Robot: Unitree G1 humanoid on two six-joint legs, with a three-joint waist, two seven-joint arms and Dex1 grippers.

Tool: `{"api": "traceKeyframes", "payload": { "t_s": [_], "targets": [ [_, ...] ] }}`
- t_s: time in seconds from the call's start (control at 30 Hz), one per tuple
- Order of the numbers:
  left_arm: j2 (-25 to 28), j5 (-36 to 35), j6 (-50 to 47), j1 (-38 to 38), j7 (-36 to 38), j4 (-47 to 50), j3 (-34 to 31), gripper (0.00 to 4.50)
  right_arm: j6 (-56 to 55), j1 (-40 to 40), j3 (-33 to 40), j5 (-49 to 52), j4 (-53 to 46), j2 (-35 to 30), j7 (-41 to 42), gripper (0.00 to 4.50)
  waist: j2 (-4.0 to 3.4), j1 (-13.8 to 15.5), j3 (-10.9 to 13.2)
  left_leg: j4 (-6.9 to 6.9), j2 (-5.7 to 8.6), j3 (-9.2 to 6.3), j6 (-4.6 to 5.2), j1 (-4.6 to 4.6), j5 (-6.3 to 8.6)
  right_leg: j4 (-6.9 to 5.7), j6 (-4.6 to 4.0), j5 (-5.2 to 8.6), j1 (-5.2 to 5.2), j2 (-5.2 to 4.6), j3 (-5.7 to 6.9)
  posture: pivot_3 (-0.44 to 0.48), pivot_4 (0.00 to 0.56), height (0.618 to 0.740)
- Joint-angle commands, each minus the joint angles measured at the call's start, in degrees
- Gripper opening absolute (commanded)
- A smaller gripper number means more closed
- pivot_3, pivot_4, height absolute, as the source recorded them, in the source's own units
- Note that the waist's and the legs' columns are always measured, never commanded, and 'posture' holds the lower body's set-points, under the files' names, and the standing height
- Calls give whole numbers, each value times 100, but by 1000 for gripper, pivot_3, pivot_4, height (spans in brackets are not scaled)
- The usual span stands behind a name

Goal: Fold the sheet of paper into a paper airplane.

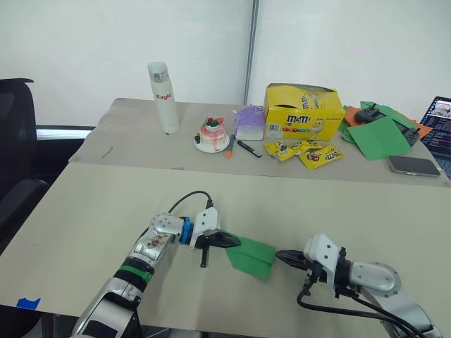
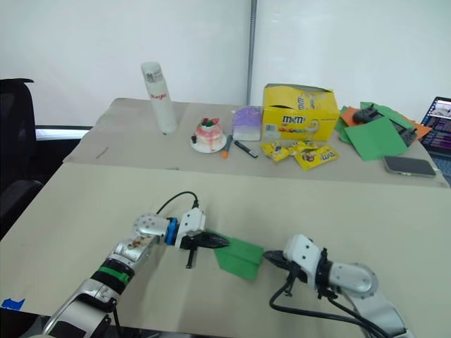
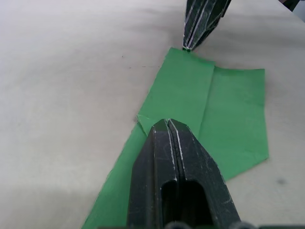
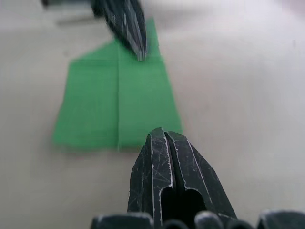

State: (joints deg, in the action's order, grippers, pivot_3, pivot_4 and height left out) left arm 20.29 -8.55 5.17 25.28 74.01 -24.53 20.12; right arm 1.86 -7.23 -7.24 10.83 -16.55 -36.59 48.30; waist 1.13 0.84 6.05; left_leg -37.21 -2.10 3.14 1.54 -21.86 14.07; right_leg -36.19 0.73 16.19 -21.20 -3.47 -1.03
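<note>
The sheet of paper [image 1: 251, 258] is bright green and lies folded flat on the near table, with a straight crease down its middle [image 4: 118, 105]. My left gripper [image 1: 236, 241] is shut, and its tips rest on the paper's left end [image 3: 167, 122]. My right gripper [image 1: 280, 255] is also shut, its tips touching the paper's right corner [image 4: 162, 130]. The two grippers point at each other across the sheet. No paper shows between either pair of fingers.
On the far table stand a white bottle [image 1: 163, 97], a small cake on a plate [image 1: 212, 135], a yellow candy box [image 1: 303, 111] with loose packets [image 1: 310, 153], larger green sheets [image 1: 380, 135], a phone [image 1: 414, 165] and a laptop [image 1: 440, 123]. A black chair [image 1: 14, 141] is at the left.
</note>
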Motion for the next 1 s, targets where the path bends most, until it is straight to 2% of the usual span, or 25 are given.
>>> {"api": "traceKeyframes", "payload": {
  "t_s": [0.03, 0.2, 0.3, 0.4, 0.73, 0.9, 1.0],
  "targets": [
    [3, 229, -60, -117, 3, -162, 173, 0, -267, 119, -135, -106, -70, 164, -47, 28, -3, 16, -2, 0, 1, -2, 0, -2, 0, 2, 0, 0, 0, 0, 2, 0, 150, 722],
    [21, 244, -63, -101, 29, -121, 173, 0, -514, 291, -687, -597, 283, 296, 44, 28, -17, 9, -10, 0, 2, -2, 2, -6, 1, 5, 0, 0, -2, -2, 2, 0, 150, 722],
    [19, 257, -67, -87, 37, -120, 183, 0, -749, 264, -970, -1060, 540, 137, 92, 28, -24, -2, -15, 0, 3, -2, 2, -6, 1, 6, 0, 0, -3, -1, 2, 0, 150, 722],
    [31, 281, -100, -92, 47, -98, 211, 0, -948, 70, -955, -1207, 709, 88, -37, 28, -22, 3, -16, 0, 3, -2, 3, -3, 2, 6, 1, 0, 0, -1, 3, 0, 150, 722],
    [75, 152, -167, -295, 95, 190, 189, 0, -813, -712, 221, -104, 267, -141, -174, 28, -19, -1, -14, 6, 2, -2, 5, -4, 3, 13, 1, 1, 3, -6, 2, 0, 150, 722],
    [139, -206, -886, -246, 45, 787, -62, 0, -89, -662, 762, 712, -243, -285, -69, 28, -21, -17, -7, 11, -1, -1, 5, -9, 3, 11, 0, 0, -5, -6, -1, 0, 150, 722],
    [488, -474, -1835, -178, 238, 1709, -110, 805, 488, -534, 862, 1069, -545, -395, 26, 0, -10, -32, 18, 16, -6, -1, 5, -12, 3, 10, 0, 0, -10, 1, -2, 0, 150, 722]
  ]
}}
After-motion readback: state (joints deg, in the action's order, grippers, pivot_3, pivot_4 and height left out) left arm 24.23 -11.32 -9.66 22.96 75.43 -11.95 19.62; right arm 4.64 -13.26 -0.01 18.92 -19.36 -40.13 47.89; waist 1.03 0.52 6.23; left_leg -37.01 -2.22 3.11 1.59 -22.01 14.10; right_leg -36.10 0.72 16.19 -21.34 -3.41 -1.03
